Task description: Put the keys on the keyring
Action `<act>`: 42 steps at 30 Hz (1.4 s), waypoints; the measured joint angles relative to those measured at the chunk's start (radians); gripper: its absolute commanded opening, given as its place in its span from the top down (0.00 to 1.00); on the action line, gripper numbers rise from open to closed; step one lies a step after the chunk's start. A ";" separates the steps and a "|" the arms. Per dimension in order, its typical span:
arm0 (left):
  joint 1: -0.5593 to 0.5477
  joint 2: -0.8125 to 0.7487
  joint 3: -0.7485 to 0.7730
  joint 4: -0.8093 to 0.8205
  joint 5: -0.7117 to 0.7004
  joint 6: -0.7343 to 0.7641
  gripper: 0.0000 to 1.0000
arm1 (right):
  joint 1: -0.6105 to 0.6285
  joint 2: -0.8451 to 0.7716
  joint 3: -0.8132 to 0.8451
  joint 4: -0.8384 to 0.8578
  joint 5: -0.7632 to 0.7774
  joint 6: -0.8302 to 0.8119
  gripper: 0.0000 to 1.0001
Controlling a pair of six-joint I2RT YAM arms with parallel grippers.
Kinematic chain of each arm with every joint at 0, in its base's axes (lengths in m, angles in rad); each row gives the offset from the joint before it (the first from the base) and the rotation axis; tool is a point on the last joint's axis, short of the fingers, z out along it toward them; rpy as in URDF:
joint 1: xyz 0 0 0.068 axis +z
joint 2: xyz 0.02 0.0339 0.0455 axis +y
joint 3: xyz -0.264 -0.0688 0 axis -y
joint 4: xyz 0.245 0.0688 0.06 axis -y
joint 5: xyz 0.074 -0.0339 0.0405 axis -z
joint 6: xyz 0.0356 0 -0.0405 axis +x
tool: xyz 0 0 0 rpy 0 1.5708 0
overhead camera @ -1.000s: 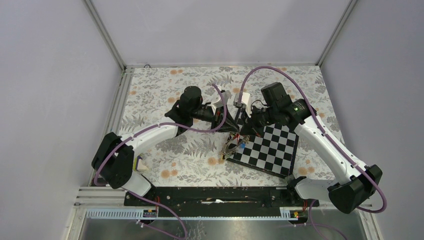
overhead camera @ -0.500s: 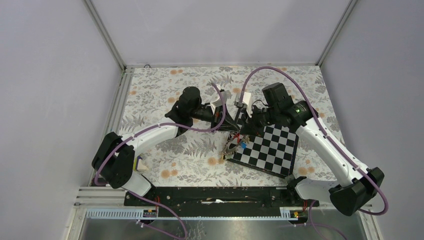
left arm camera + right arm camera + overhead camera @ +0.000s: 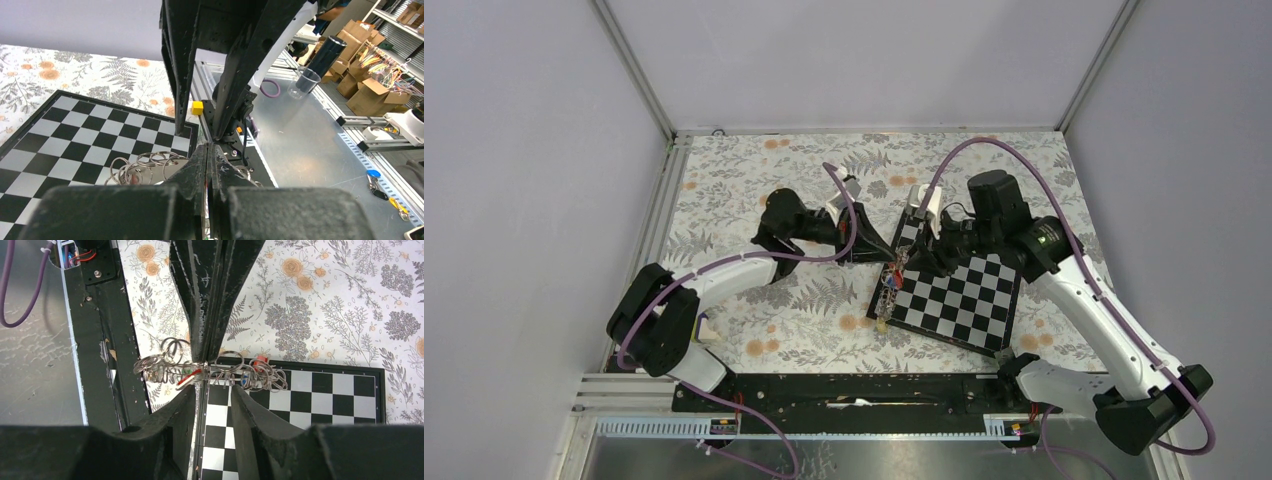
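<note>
L tool (image 3: 204, 360) clenched on keyring (image 3: 222, 371), R tool (image 3: 214, 390) parted beside keys (image 3: 187, 378), chessboard (image 3: 320, 405) below

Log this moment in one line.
left fingers: shut on key bunch | right fingers: open, tips beside bunch | bunch: at chessboard edge

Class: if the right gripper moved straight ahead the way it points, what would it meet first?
Probably the bunch of keys and rings just ahead, apparently held by the shut left gripper; depth is unclear.
</note>
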 measured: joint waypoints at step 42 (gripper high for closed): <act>0.002 0.000 -0.056 0.206 -0.013 -0.135 1.00 | -0.002 0.053 -0.021 0.045 -0.148 0.002 0.96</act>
